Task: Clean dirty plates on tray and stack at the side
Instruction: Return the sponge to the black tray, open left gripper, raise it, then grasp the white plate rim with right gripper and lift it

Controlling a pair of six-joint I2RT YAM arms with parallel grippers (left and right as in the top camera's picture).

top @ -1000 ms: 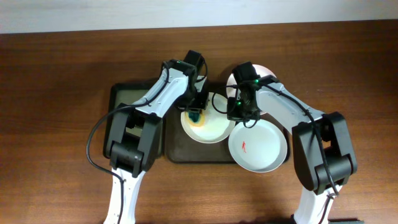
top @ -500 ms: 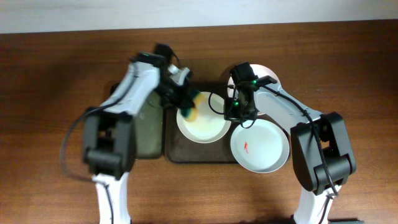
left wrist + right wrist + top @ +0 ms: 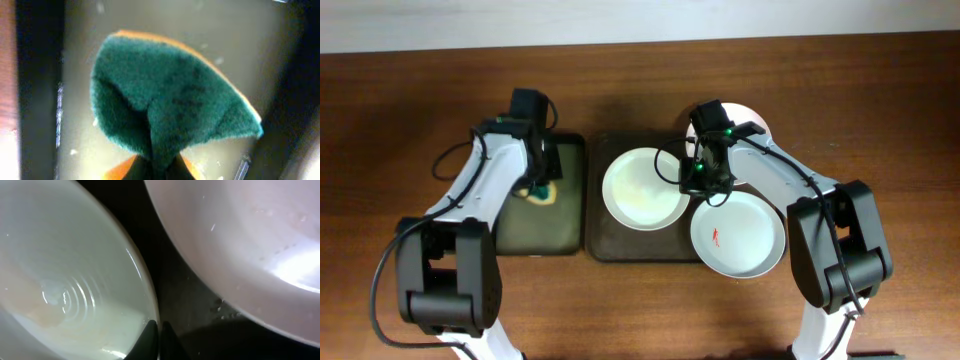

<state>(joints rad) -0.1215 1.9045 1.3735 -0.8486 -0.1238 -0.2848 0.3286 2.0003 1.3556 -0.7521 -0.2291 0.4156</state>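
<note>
A white plate [image 3: 642,190] lies in the dark brown tray [image 3: 620,246]; a faint yellowish smear shows on it. My right gripper [image 3: 699,181] is shut on its right rim, which the right wrist view shows [image 3: 155,336] pinching the plate [image 3: 65,280]. A second plate [image 3: 740,235] with a small red smear lies at the tray's right end. A third plate [image 3: 752,117] sits behind, partly hidden by my right arm. My left gripper [image 3: 537,186] is shut on a green and yellow sponge [image 3: 170,105], held low over the black tray.
The smaller black tray [image 3: 535,232] stands left of the brown tray and holds a film of pale liquid [image 3: 235,30]. Bare wooden table [image 3: 410,120] surrounds both trays. A plate's top face fills the right wrist view's upper right.
My left arm swung left, carrying the sponge off the middle plate and over to the black tray. My right gripper stayed on the plate's rim.
</note>
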